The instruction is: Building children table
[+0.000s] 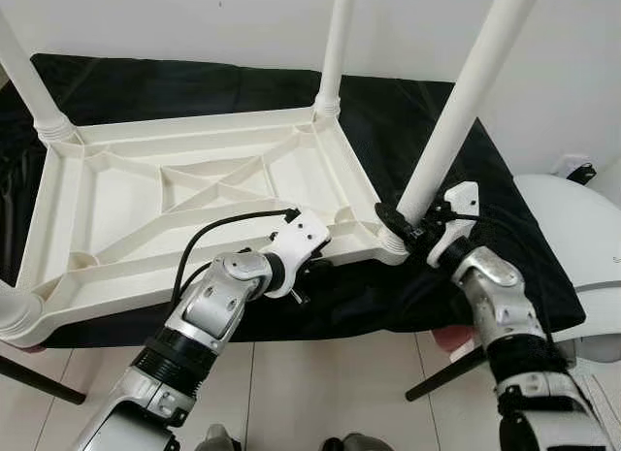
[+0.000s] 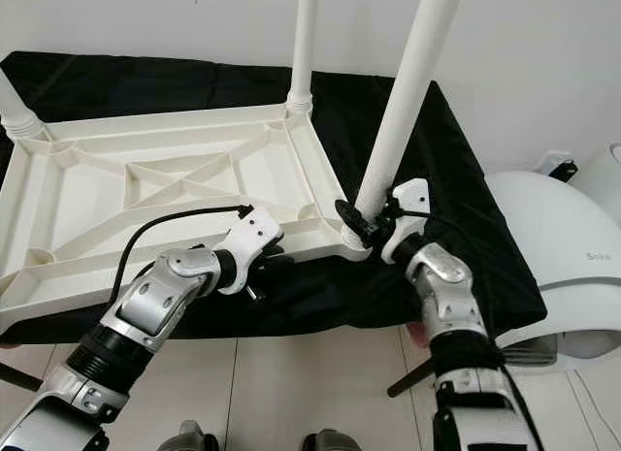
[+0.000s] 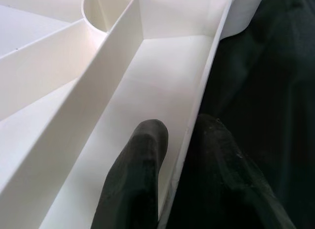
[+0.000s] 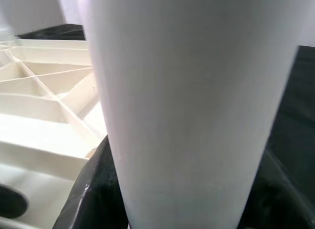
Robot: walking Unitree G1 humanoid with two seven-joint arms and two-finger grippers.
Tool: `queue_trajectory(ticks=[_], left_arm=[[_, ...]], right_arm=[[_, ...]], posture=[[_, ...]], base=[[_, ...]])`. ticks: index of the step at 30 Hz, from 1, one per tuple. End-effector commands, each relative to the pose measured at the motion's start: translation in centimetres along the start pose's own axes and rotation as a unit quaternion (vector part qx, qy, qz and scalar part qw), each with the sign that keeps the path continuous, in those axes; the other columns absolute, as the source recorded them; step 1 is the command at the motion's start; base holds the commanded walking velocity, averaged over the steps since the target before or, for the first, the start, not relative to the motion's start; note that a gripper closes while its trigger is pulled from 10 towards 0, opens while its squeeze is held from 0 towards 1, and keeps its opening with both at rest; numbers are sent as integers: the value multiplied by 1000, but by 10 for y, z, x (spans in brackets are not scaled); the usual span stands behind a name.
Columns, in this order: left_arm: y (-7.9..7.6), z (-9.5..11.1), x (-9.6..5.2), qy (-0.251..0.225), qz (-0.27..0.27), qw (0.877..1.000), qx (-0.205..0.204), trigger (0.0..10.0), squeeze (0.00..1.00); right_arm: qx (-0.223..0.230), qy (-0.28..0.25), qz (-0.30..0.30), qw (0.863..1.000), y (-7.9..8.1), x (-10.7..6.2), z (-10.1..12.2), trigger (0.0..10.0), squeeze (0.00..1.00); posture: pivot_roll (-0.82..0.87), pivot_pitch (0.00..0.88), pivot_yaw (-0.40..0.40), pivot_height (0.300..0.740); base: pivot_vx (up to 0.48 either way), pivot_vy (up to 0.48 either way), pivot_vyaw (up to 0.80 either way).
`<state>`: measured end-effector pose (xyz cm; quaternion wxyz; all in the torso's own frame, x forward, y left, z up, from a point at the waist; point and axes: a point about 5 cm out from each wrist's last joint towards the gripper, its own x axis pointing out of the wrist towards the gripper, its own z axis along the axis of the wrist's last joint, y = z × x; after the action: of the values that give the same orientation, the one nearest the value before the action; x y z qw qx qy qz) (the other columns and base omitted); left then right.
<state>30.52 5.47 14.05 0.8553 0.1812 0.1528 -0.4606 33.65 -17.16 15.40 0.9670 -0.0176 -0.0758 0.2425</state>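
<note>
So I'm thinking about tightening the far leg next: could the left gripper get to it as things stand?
Probably not directly. The left gripper is clamped on the tabletop's near rim, and the far leg stands across the whole upturned top; it would need to release and reach over.

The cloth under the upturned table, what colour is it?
Plain black. The cloth shows best in the left eye view, beneath the white table.

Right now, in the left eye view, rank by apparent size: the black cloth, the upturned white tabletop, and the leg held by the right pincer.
1. black cloth
2. white tabletop
3. leg in the right pincer, though nearness enlarges it.
</note>
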Motion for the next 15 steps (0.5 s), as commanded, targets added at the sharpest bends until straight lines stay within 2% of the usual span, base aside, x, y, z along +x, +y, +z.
queue_trajectory(ticks=[1,6,8,10,15], left_arm=[[-14,-4,3,7,-41,999,-5,10000,0],[-14,-4,3,6,-40,999,-5,10000,0],[-14,-4,3,6,-39,999,-6,10000,0],[-14,-4,3,6,-39,999,-6,10000,0],[-14,-4,2,5,-37,999,-8,10000,0]], right_arm=[[7,22,-73,997,-8,-5,-6,0,0],[18,21,-121,992,4,-2,-8,0,0],[13,23,-158,987,10,0,-9,0,0],[10,24,-168,985,12,0,-8,0,0],[16,30,-235,971,30,5,-10,0,0]], posture=[[-31,66,-79,740],[-25,64,-82,740],[-24,63,-83,740],[-24,63,-83,740],[-15,56,-84,740]], base=[[0,0,0],[0,0,0],[0,0,0],[0,0,0],[0,0,0]])
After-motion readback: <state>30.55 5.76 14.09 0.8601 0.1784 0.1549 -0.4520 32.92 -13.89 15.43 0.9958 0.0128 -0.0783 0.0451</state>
